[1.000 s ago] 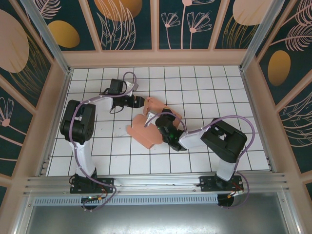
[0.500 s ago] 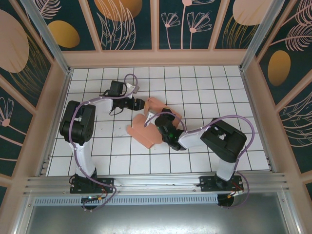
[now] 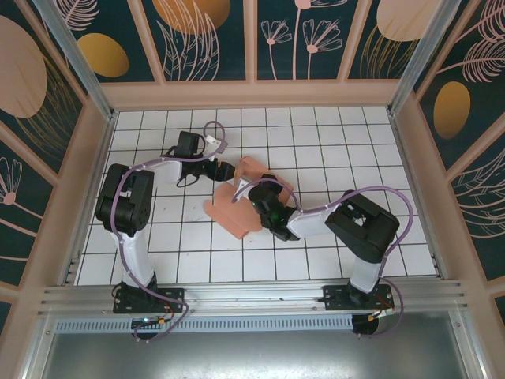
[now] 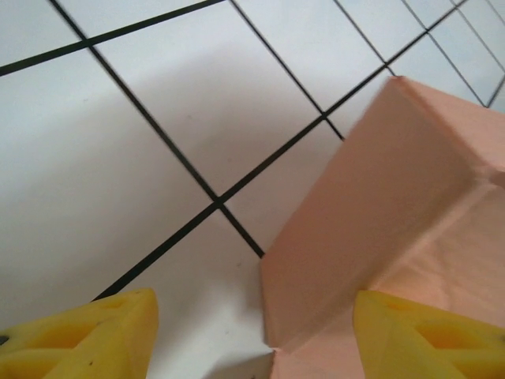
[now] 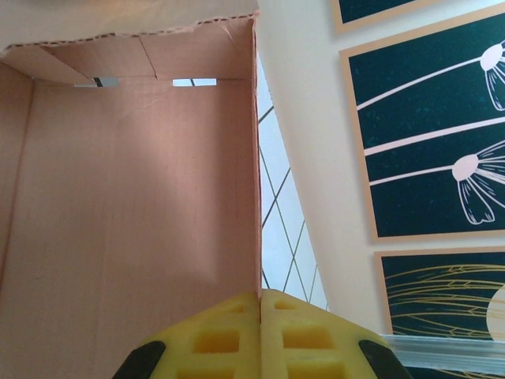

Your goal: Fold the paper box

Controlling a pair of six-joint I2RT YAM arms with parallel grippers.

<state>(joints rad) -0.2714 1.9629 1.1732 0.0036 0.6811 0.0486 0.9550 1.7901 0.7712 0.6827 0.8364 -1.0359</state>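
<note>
The paper box (image 3: pixel 237 212) is salmon-pink card, partly folded, lying mid-table with flaps spread toward the near left and walls raised at the back. My right gripper (image 3: pixel 254 196) is shut on one upright wall; in the right wrist view the pads (image 5: pixel 229 332) pinch that wall's edge, and the box's inside (image 5: pixel 134 197) with two small slots rises to the left. My left gripper (image 3: pixel 228 168) stands open at the box's far left corner. In the left wrist view a raised panel of the paper box (image 4: pixel 379 205) sits between its yellow fingertips (image 4: pixel 87 335), untouched.
White tiled floor (image 3: pixel 331 158) stretches to the right and back. Beige enclosure walls (image 3: pixel 252 95) ring the table on three sides. A metal rail (image 3: pixel 252 296) carries both arm bases along the near edge.
My left gripper has edged slightly nearer the box's far corner and its wrist has turned a little. The right gripper, still holding the wall, has stayed in place.
</note>
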